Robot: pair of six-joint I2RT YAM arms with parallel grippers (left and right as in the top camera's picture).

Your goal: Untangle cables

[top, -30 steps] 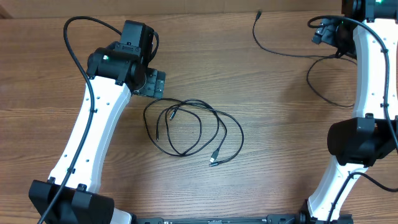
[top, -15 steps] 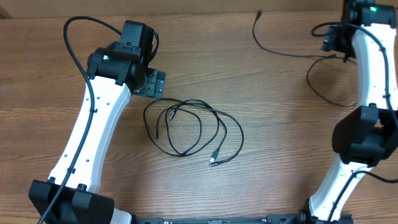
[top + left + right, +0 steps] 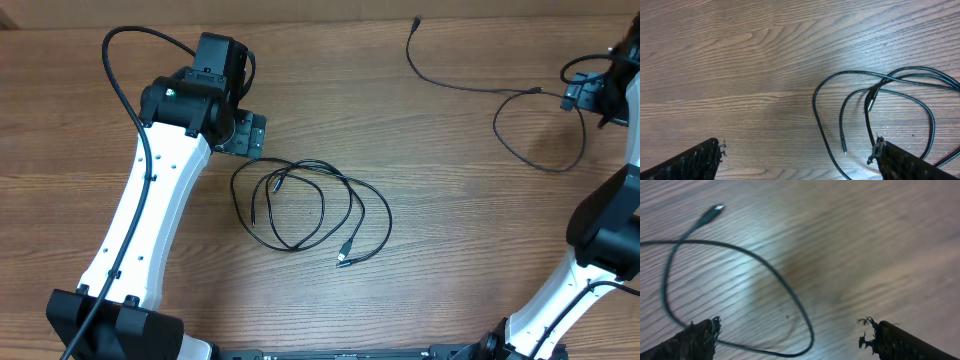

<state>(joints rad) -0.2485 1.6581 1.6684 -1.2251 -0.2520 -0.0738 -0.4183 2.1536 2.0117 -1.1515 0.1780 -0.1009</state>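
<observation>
left pincer (image 3: 798, 147): jaws wide apart, holding nothing
right pincer (image 3: 790, 327): jaws wide apart, holding nothing
tangled cables (image 3: 310, 205): on the table (image 3: 430, 190), just ahead of the left pincer, off toward its right finger
lone cable (image 3: 520, 110): loop just beside the right pincer, nearer its left finger
in the way: the tangle's loops cross over each other; one strand runs behind the left pincer's right finger in the wrist view
count: two arms, two pincers, one tangle, one lone cable, four plug ends showing in the tangle

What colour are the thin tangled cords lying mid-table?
The thin tangled cords are black, clearest in the overhead view.
</observation>
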